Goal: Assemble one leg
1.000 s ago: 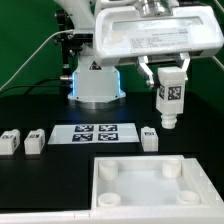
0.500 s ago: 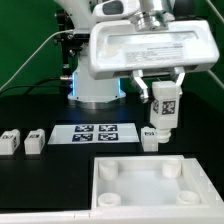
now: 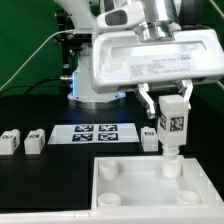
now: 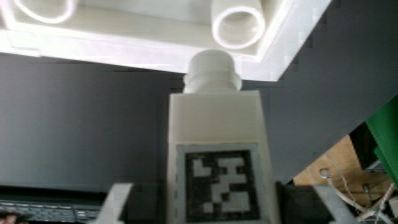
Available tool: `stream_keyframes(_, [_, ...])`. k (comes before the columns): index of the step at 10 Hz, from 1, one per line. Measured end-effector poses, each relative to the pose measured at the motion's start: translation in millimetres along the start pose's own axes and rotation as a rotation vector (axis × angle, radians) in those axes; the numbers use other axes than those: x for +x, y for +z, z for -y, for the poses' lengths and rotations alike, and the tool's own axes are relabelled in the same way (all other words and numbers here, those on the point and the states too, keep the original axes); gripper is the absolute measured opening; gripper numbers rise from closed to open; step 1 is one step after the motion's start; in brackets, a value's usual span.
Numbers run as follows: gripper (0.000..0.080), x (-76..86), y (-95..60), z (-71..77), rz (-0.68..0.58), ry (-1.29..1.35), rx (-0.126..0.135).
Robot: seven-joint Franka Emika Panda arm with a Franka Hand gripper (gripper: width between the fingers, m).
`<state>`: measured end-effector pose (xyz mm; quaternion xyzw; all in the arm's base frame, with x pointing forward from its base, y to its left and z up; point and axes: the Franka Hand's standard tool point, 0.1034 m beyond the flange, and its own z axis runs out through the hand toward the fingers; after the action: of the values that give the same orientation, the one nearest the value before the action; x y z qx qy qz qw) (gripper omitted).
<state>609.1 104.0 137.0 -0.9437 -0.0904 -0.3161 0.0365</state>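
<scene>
at the exterior view's left, two loose blocks [image 3: 10, 141] [image 3: 35, 140] sit on the black counter [image 3: 40, 185] where they sat a second ago. the marker board [image 3: 105, 133] lies flat beside them, and a third block [image 3: 149, 138] stands just past its right end, unmoved.

the change is further right. the gripper [image 3: 170, 108] has carried the leg [image 3: 172, 125] down and toward the exterior view's right. a second ago it hung higher, above the third block. the fingers are closed on the leg's upper sides, and it hangs upright with its tag facing the camera. its round peg is still in the air, short of the tray's far right corner socket [image 3: 172, 169]. in the wrist view the leg [image 4: 217, 140] lines up with a round socket [image 4: 240, 25], though the peg has not yet touched or entered it.

that puts you just before the insertion step: the carry is still under way and the seating is not yet begun.

the tray [image 3: 97, 190] holds nothing loose. its other visible sockets look empty, such as the far left one [image 3: 112, 170].
</scene>
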Motion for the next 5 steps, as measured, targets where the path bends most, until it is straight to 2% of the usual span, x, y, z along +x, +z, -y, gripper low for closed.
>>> stream_keyframes(2, [0.0293,9.4,9.8,-0.3,-0.012,0.006,0.001])
stream_keyframes(5, [0.0293,7.6,10.3,-0.5,-0.009,0.004,0.001])
